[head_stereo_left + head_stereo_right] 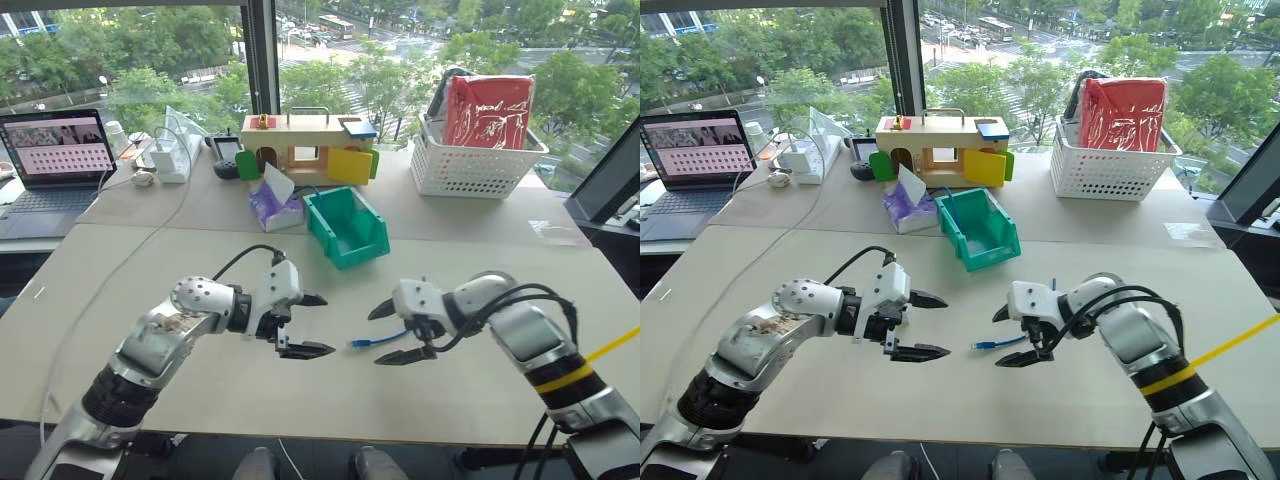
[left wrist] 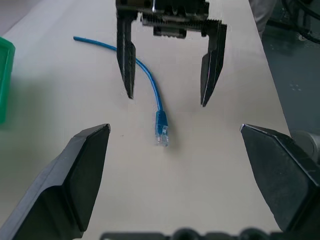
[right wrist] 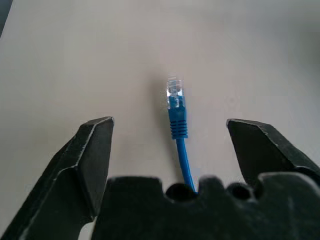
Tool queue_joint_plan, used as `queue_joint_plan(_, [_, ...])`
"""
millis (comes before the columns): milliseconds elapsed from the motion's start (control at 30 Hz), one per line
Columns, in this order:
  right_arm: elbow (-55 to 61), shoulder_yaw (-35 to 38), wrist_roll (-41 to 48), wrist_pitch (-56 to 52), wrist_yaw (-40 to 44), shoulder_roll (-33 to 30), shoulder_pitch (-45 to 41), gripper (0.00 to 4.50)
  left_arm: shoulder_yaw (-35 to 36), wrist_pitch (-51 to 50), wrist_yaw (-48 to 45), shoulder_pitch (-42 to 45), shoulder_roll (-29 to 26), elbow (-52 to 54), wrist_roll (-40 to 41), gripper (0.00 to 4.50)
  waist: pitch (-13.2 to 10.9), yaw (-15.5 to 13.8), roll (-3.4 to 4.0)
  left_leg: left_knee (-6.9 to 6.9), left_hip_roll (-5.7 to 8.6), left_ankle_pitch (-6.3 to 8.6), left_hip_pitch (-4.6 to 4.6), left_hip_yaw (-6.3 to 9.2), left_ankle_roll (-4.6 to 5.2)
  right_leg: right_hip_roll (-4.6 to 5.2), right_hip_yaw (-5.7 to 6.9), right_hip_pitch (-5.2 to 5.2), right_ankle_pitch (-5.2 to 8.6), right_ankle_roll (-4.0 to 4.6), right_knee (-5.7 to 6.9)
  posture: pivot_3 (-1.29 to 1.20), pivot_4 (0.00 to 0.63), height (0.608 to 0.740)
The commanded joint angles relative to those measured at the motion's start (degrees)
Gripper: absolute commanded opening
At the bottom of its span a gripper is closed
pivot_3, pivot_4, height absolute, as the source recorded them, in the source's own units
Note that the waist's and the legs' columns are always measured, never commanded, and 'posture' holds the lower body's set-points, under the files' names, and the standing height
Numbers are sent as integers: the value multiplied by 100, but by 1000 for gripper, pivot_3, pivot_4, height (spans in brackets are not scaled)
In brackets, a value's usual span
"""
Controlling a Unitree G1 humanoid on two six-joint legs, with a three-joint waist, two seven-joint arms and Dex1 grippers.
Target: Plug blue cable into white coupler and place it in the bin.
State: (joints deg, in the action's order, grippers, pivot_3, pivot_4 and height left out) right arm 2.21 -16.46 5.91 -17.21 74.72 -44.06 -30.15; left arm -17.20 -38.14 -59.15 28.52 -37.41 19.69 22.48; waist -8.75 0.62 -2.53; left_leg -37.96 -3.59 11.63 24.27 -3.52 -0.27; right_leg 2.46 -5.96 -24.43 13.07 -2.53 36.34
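Your blue cable lies loose on the table, on the near side of the bin. Right gripper straddles it, fingers spread, not pinching. Left gripper faces it, also spread.

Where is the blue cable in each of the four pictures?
Left eye view: blue cable on the table between the two end effectors.
Right eye view: same spot.
Left wrist view: middle, plug end nearest.
Right wrist view: middle, plug pointing away.
Shared landmark: its clear plug.
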Motion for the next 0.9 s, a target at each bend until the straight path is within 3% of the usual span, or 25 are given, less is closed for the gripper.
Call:
queue_joint_plan(33, [688, 568, 253, -710, -211, -405, 329, 4412, -415, -321, 364, 122, 293, 162, -231, 4500, 0, 0, 0, 0, 1, 0, 0, 1, 0, 0, 0, 0, 0, 0, -1, 0, 150, 719])
queue_joint_plan(267, [2285, 1714, 974, -2270, -639, -1097, 1628, 4412, -1215, -413, 656, 272, 674, -305, -857, 4500, 1, 2, 2, -1, 5, 0, 1, 9, 0, 1, 2, 1, 1, 0, 0, 0, 150, 719])
queue_joint_plan(433, [3283, 2920, 1912, -3388, -909, -1128, 2528, 4412, -1505, -238, 681, 442, 833, -848, -1240, 4500, 1, 11, 2, -6, 11, -1, -4, 23, 1, 1, 4, 10, 20, -32, 2, 0, 150, 719])
queue_joint_plan(700, [3863, 4417, 3035, -4414, -1499, -1058, 2775, 4412, -1613, -271, 341, 546, 1053, -1206, -1269, 4500, 2, 5, 2, -12, 14, -1, -5, 29, 1, 4, 7, 18, 21, -36, -1, 0, 150, 719])
queue_joint_plan(800, [3974, 4667, 3347, -4611, -1672, -1105, 2790, 4500, -1612, -351, 322, 554, 1103, -1255, -1307, 3807, 2, 6, 1, -12, 15, -1, -3, 32, 1, 5, 10, 20, 21, -36, -4, 0, 150, 719])
queue_joint_plan(900, [4011, 4993, 3788, -4887, -1799, -1190, 2663, 4500, -1591, -547, 282, 591, 1089, -1261, -1322, 2691, 2, 6, 1, -12, 15, -1, -1, 36, 1, 5, 14, 21, 21, -36, -6, 0, 150, 719])
